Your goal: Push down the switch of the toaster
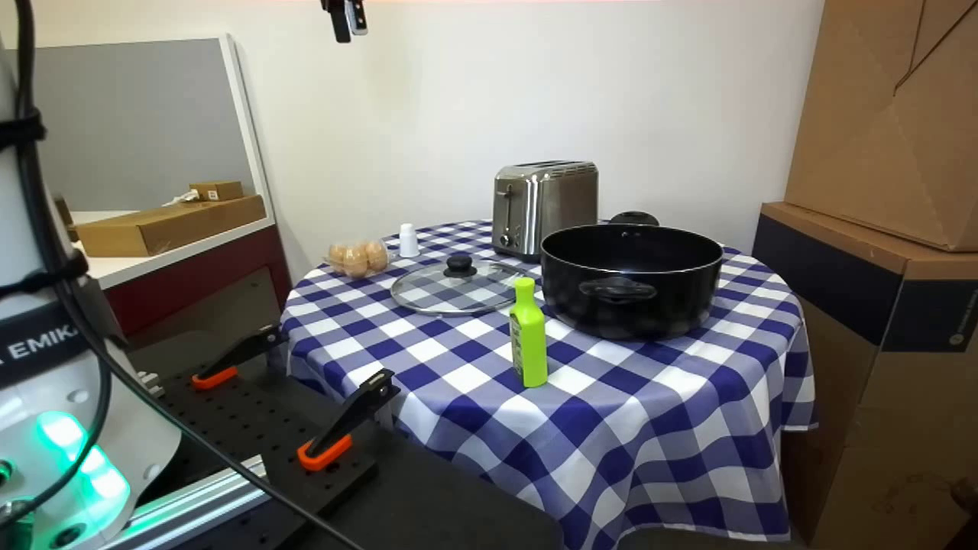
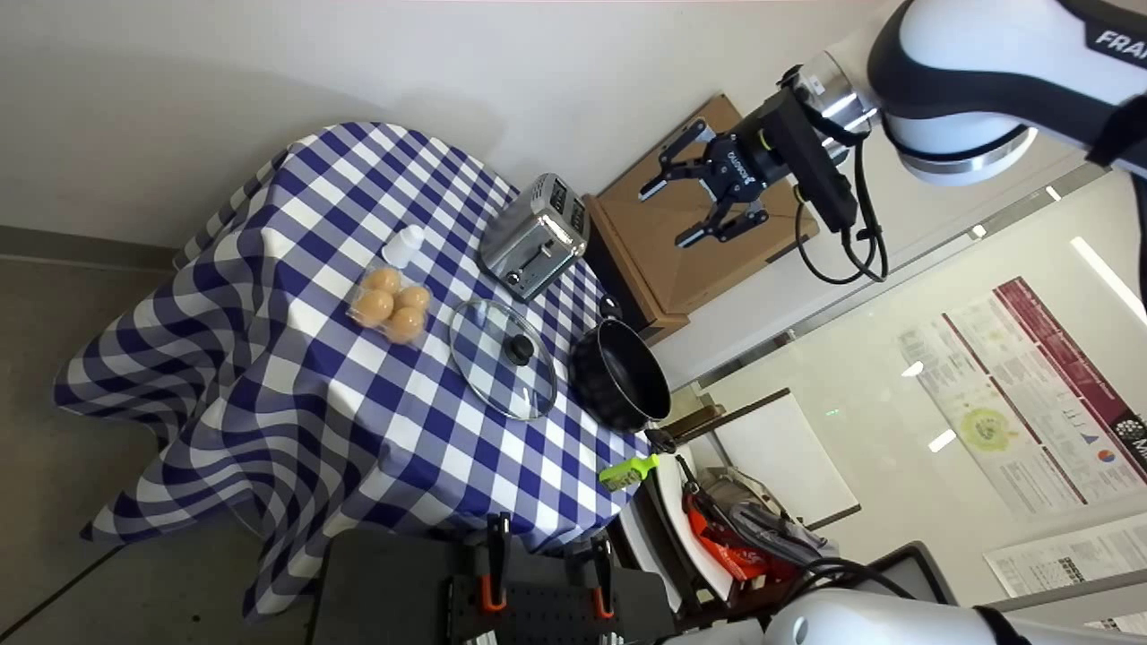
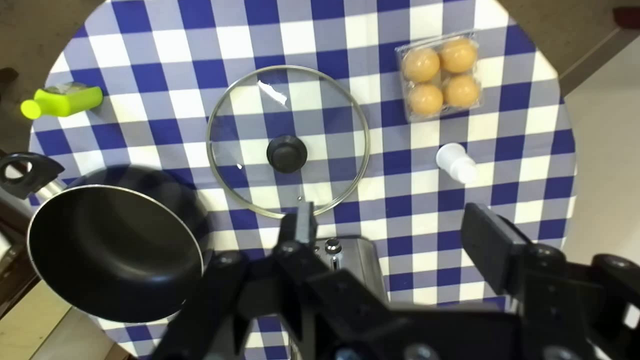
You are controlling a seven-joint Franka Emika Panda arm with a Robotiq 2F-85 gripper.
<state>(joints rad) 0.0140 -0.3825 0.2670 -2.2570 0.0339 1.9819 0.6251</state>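
Okay, my gripper is spread wide, empty; toaster sits well below, its lever facing the lid.

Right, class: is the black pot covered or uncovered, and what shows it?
Uncovered: the wrist view looks into the black pot, and the glass lid lies beside it on the checked tablecloth.

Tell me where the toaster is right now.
In an exterior view, the toaster stands at the far side of the checkered tablecloth, behind and left of the black pot, with the glass lid lying nearer the camera.
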